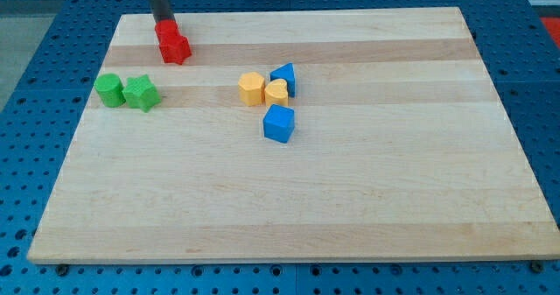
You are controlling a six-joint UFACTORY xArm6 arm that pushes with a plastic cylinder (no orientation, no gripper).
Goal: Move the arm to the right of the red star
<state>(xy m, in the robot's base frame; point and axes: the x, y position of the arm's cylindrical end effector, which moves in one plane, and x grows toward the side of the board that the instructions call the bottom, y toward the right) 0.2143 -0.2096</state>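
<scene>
A red star (pixel 176 49) lies near the top left of the wooden board (pixel 289 216). A second red block (pixel 166 30), its shape unclear, sits right above the star and touches it. My tip (pixel 164 20) stands at the top edge of that second red block, above and slightly left of the red star. The dark rod rises out of the view's top.
A green round block (pixel 109 90) and a green star (pixel 141 94) sit side by side at the left. Near the middle are a yellow hexagon (pixel 252 88), a yellow heart (pixel 276 92), a blue triangle (pixel 284 77) and a blue cube (pixel 279 123).
</scene>
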